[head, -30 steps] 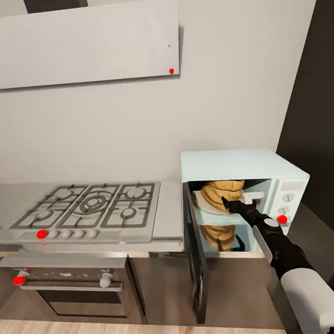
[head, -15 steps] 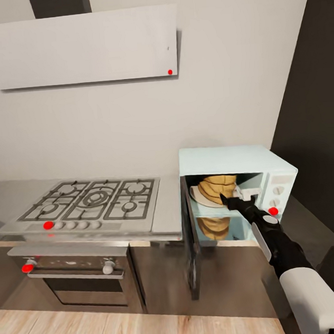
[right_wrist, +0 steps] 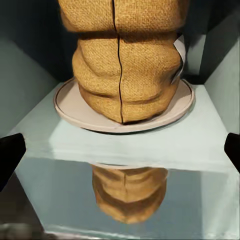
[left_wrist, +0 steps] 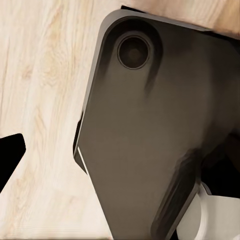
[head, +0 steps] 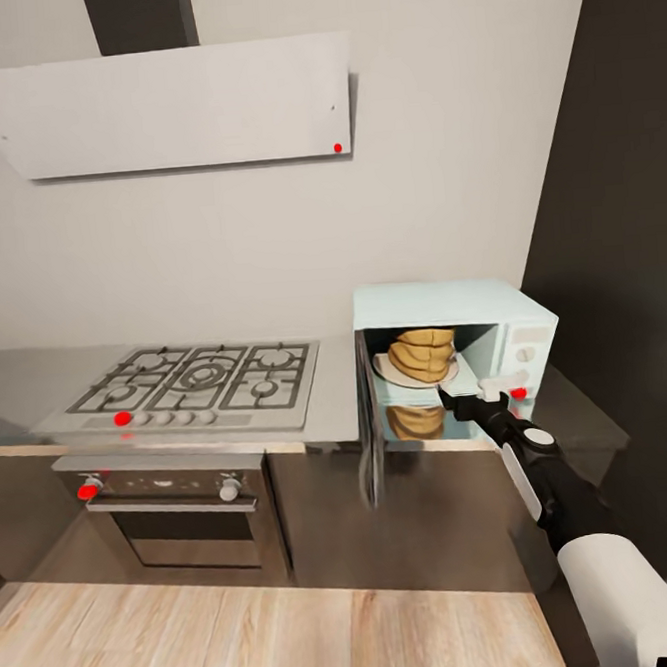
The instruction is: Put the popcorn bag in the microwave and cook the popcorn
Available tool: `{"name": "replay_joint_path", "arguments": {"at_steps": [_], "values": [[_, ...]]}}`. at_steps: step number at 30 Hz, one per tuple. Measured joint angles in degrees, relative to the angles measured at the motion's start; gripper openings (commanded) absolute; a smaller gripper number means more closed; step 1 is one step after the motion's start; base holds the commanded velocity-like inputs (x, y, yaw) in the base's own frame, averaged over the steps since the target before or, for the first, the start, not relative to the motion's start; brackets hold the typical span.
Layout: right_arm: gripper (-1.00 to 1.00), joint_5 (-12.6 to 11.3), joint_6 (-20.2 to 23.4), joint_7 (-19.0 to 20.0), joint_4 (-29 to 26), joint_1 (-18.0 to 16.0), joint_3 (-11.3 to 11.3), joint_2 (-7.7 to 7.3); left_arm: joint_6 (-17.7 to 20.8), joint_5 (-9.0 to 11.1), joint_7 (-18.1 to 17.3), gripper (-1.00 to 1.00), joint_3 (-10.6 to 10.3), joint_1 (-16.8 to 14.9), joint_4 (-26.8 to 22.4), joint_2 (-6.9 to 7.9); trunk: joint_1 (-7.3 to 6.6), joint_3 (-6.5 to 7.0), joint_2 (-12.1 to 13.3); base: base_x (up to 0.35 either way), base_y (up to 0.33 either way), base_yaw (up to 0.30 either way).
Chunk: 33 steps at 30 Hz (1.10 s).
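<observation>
The popcorn bag (head: 422, 354) sits inside the microwave (head: 456, 354), upright on the round pale turntable plate (head: 389, 371). In the right wrist view we see the bag (right_wrist: 125, 65) close up: tan, coarse-woven in look, with bulging ribbed sides and a dark seam down its middle, resting on the plate (right_wrist: 70, 107), with a sliver of white label at one edge. The glossy countertop below mirrors the bag.

The microwave door (head: 366, 433) hangs wide open, swung out toward us on the side nearest the stove. The control panel with two knobs and a red dot is on the far side from the door.

Our right gripper (head: 469, 399) hovers just in front of the cavity opening, apart from the bag; its two dark fingertips (right_wrist: 11, 155) stand at the wrist picture's opposite edges, spread wide with nothing between them. In the left wrist view we see one dark fingertip (left_wrist: 10, 155) over wooden floor and a dark grey part of our own body; we cannot tell how far that claw is parted.

The microwave stands on the countertop (head: 340, 413), beside the gas hob (head: 192, 385); below it is the built-in oven (head: 177, 516), above it the range hood (head: 175, 105).
</observation>
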Motion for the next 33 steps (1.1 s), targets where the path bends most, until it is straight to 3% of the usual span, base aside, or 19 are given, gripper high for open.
{"name": "replay_joint_path", "arguments": {"at_steps": [10, 13, 16, 21, 30, 32, 33], "values": [[1.00, -0.18, 0.23, 0.09, 0.22, 0.00, 0.00, -0.04, 0.00, 0.00, 0.00, 1.00, -0.02, 0.00, 0.00, 0.05, 0.00, 0.00, 0.00, -0.307, 0.000, 0.000], [1.00, -0.38, 0.33, 0.09, 2.60, 0.01, 0.01, -0.17, 0.00, -0.03, 0.00, 1.00, -0.06, -0.01, 0.00, 0.02, -0.01, 0.00, 0.00, -0.235, 0.000, 0.000], [1.00, -0.18, 0.39, 0.14, 9.73, 0.01, 0.04, -0.43, 0.00, -0.01, 0.00, 1.00, -0.07, 0.00, 0.00, 0.07, -0.02, 0.00, 0.00, -0.092, 0.000, 0.000], [1.00, 6.65, 0.40, 0.18, 20.98, 0.01, 0.24, -0.09, 0.00, -0.01, 0.00, 1.00, -0.01, -0.01, 0.00, 0.01, -0.03, -0.01, 0.00, -0.010, 0.000, 0.000], [1.00, 8.12, -2.63, 0.18, 51.79, 0.02, 0.36, 0.14, 0.00, 0.00, 0.00, 1.00, 0.00, 0.00, -0.01, 0.07, -0.03, -0.01, -0.01, 0.000, 0.000, 0.000], [1.00, 8.02, -4.20, -0.26, 54.80, 1.58, 0.36, 0.14, 0.00, -0.02, 0.00, 1.00, 0.01, 0.00, -0.01, 0.08, -0.03, -0.02, -0.01, 0.000, 0.000, 0.000], [1.00, 7.99, -4.84, -0.44, 55.46, 4.36, 0.33, 0.14, 0.00, -0.01, 0.00, 1.00, 0.00, -0.01, -0.01, 0.05, -0.04, -0.01, -0.01, 0.000, 0.000, 0.000]]}}
